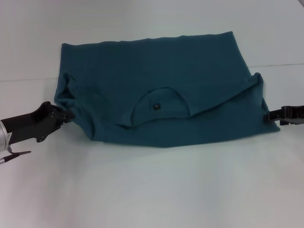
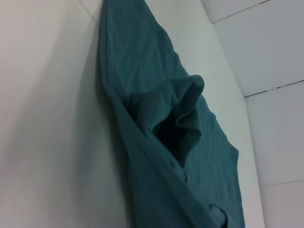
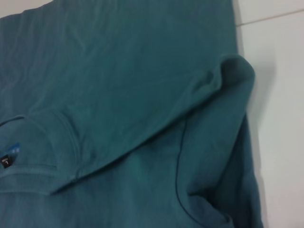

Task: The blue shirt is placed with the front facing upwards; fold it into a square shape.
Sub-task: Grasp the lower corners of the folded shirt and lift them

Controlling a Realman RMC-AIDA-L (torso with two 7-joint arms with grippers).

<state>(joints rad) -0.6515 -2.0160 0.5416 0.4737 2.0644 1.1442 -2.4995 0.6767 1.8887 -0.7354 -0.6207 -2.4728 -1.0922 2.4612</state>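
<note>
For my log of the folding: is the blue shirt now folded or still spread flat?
Partly folded. The blue shirt lies doubled over, its collar near the front fold, no lettering showing. It is not yet a square.

We see a plain white table [image 1: 152,190] under soft, even light, a thin dark seam [image 1: 280,65] crossing its far right side.

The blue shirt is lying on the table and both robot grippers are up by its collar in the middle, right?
Not quite. The blue shirt does lie on the table, but the grippers are at its sides, not its collar. The head view shows the left gripper at the shirt's left edge and the right gripper at its right edge.
</note>
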